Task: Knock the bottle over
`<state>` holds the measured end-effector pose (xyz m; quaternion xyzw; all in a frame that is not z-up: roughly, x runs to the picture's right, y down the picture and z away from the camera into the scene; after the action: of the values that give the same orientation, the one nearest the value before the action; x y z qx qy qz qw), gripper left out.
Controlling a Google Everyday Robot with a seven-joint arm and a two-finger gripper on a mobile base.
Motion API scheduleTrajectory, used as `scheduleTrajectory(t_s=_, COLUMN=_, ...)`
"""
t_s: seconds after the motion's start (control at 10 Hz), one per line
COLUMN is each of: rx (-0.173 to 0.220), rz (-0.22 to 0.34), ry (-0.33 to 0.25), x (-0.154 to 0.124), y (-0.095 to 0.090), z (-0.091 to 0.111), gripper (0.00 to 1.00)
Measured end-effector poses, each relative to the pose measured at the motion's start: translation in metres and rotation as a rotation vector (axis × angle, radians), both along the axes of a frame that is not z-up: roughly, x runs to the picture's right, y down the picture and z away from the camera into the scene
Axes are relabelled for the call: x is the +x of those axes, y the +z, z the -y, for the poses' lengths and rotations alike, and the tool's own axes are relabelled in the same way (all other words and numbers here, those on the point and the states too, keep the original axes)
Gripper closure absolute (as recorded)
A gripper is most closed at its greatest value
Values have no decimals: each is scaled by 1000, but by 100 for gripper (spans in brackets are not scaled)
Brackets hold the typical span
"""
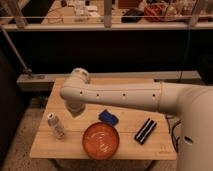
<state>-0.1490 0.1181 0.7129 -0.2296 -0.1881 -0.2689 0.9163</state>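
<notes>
The bottle [56,125] is small and clear with a whitish cap. It stands upright near the left front of the wooden table [45,145]. My white arm reaches across the table from the right. My gripper [75,110] hangs below the arm's bend, just right of the bottle and a little above its cap. It is apart from the bottle.
An orange bowl [101,140] sits at the front middle of the table. A blue object [108,118] lies just behind it, and a black oblong object [145,131] lies to the right. A dark counter with a rail runs behind the table.
</notes>
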Motion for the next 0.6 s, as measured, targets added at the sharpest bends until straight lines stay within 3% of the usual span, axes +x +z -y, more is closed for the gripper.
scheduleTrajectory(t_s=0.6, rx=-24, rz=60, ry=-55, x=-32, y=12, z=-9, gripper=91)
